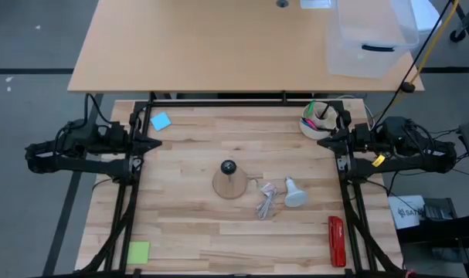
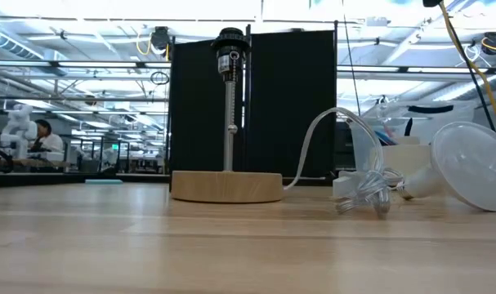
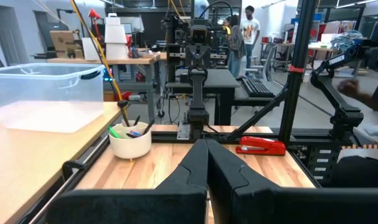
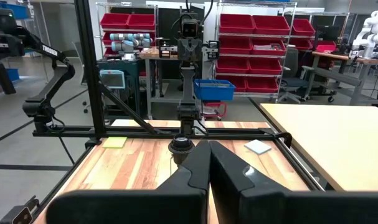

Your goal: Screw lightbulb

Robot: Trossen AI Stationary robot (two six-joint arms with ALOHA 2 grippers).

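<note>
The white lightbulb [image 1: 295, 194] lies on its side on the table, right of centre, its globe toward the near edge; the low view shows it at the right [image 2: 468, 167]. The round wooden base [image 1: 229, 184] with the black socket [image 1: 229, 167] on an upright rod stands at the table's middle; its clear cord [image 1: 266, 199] lies coiled between base and bulb. My left gripper [image 3: 208, 146] is shut and empty at the table's left edge. My right gripper [image 4: 208, 147] is shut and empty at the right edge.
A white cup of pens [image 1: 317, 120] stands at the far right, a red stapler [image 1: 336, 240] at the near right. A blue note [image 1: 161, 121] lies far left, a green note [image 1: 138, 252] near left. A clear bin [image 1: 369, 35] sits on the farther table.
</note>
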